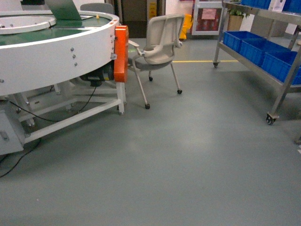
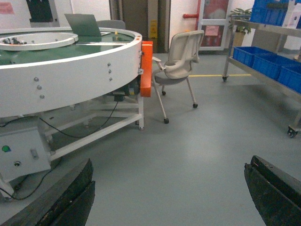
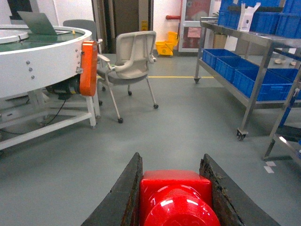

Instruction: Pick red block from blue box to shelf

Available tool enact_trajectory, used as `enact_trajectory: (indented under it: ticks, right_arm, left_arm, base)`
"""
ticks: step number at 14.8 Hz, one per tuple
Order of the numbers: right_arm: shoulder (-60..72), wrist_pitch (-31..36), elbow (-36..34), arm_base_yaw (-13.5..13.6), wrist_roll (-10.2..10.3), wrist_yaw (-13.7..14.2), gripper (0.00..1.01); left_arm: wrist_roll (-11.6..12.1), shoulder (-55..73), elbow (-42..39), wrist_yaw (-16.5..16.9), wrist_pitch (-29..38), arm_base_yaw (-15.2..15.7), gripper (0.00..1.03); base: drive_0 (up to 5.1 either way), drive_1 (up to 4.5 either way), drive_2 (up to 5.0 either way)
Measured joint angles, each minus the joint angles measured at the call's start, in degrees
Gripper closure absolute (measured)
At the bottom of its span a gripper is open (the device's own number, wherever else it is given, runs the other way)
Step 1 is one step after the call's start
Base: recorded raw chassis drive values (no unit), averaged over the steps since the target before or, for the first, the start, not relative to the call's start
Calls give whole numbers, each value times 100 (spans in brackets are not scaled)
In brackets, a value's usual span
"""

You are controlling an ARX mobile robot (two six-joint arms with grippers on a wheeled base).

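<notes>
The red block (image 3: 175,197), glossy with its round stud facing the camera, fills the bottom of the right wrist view. My right gripper (image 3: 171,162) is shut on it, one dark finger pressed against each side. My left gripper (image 2: 170,165) hangs open above bare grey floor, with nothing between its wide-apart fingers. The steel shelf (image 1: 284,92) on caster wheels stands at the right, also visible as the shelf (image 2: 268,28) and the shelf (image 3: 256,84) in the wrist views. The blue boxes are in view. Neither gripper shows in the head view.
A round white conveyor table (image 1: 56,52) with an orange panel (image 1: 121,52) stands at the left, with cables on the floor below. A grey chair (image 1: 157,44) sits beside it. Dark blue crates (image 1: 256,47) rest on the shelf. A second rack's leg (image 3: 282,125) is at far right.
</notes>
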Motion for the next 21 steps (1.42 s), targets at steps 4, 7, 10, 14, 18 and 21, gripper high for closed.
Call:
enact_trajectory:
  ticks: [4,7,10,14,18,21]
  right_arm:
    - [0,20,0,0,0,2,73]
    - [0,9,0,0,0,2,73]
    - [0,-4,0,0,0,2,73]
    - [0,-7,0,0,0,2,73]
    - [2,15,0,0,0,-2,73]
    - [0,11,0,0,0,-2,73]
  left_arm:
    - [0,0,0,-2,7,0,5]
    - [-2,0,0,-4,-7,0,5]
    - [0,0,0,-2,4,0,5]
    - [0,0,0,0,4,-2,5]
    - [0,0,0,-7,9,4,5]
    - [0,0,0,-4,2,4,5]
  base:
    - [6,420,-409]
    - [0,415,-416]
    - [6,423,-411]
    - [2,419,-415]
    - [-109,-4,-213]
    - [-166,-166,-166]
